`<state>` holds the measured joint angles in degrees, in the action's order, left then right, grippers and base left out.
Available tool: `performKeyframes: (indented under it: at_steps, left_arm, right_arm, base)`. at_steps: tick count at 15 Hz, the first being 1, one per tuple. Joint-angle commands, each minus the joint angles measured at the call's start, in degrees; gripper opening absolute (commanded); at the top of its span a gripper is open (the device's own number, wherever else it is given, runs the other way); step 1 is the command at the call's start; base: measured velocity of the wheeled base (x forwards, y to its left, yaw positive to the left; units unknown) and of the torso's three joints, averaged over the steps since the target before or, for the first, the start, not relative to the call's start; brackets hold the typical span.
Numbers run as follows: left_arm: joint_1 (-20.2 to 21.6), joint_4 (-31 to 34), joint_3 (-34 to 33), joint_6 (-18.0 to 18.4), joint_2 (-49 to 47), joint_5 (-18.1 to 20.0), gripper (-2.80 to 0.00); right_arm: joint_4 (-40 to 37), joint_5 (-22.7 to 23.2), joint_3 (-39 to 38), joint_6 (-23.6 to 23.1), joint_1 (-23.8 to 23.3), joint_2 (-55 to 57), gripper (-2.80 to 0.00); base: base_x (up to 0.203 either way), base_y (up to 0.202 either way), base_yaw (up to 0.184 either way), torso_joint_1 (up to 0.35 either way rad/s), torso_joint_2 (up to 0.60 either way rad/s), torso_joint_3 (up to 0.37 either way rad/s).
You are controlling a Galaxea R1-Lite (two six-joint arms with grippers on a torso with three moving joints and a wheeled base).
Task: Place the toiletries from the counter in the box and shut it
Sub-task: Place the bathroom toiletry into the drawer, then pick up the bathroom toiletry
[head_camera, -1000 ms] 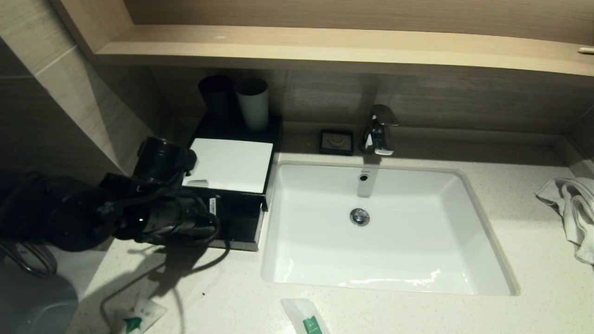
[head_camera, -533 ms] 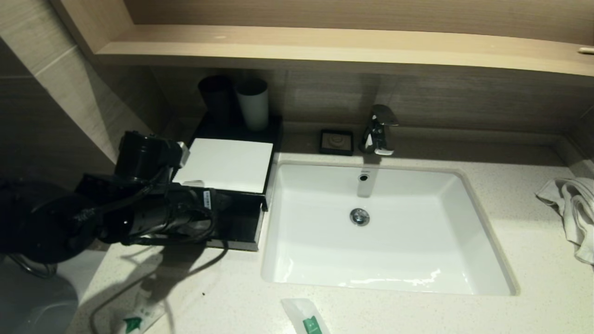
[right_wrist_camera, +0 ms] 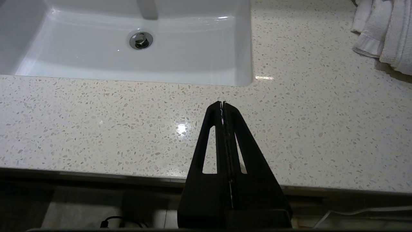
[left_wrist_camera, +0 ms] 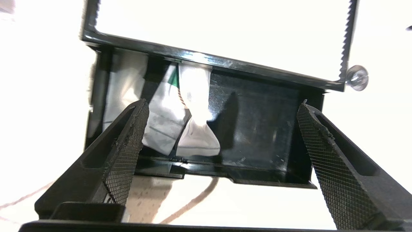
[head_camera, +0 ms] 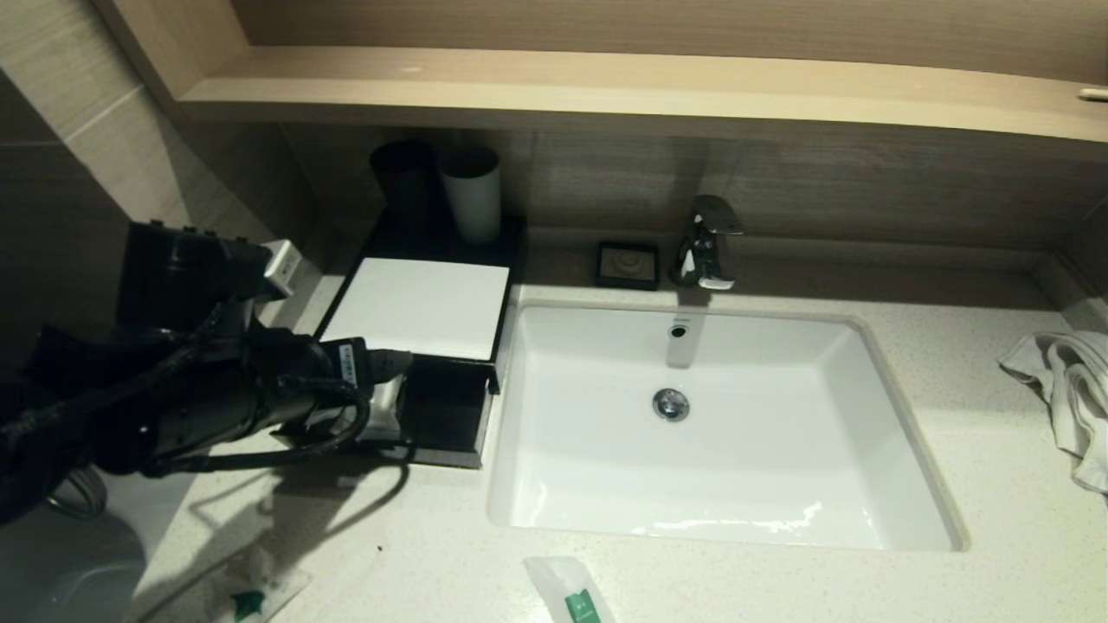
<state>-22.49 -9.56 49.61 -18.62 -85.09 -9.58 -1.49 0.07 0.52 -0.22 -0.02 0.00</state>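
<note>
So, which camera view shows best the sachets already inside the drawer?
The left wrist view: it looks straight into the open drawer, where white sachets lie between the open fingers of the left gripper. The head view shows only a pale patch beside the left arm. The right wrist view shows counter and sink.

Two sachets (head_camera: 571, 597) on the counter, two in the drawer (left_wrist_camera: 180, 129) (overlapping), two cups (head_camera: 472, 195).

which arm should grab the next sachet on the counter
Probably left. Its gripper hangs open at the box drawer, near the sachet by the counter's front left edge. The right gripper sits shut, parked low at the front edge.
</note>
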Motion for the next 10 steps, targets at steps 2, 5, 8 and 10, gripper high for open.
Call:
performKeyframes:
  at_steps: [2, 5, 8, 10]
  left_arm:
    - [0.0, 0.2, -1.8, -0.1, 6.2, -0.1, 0.0]
    - [0.6, 1.5, -2.7, -0.1, 9.1, -0.2, -2.8]
    - [1.0, 5.5, -4.3, 0.7, 14.1, -0.2, -2.8]
    - [1.0, 6.0, -7.0, 1.8, 17.1, -0.2, -2.8]
  right_arm:
    - [0.0, 0.0, 0.0, 0.0, 0.0, 0.0, -2.8]
    - [0.0, 0.0, 0.0, 0.0, 0.0, 0.0, -2.8]
    - [0.0, 0.0, 0.0, 0.0, 0.0, 0.0, -2.8]
    - [0.0, 0.0, 0.0, 0.0, 0.0, 0.0, -2.8]
  base:
    - [0.0, 0.0, 0.0, 0.0, 0.0, 0.0]
    - [0.0, 0.0, 0.0, 0.0, 0.0, 0.0]
    - [0.0, 0.0, 0.0, 0.0, 0.0, 0.0]
    - [0.0, 0.0, 0.0, 0.0, 0.0, 0.0]
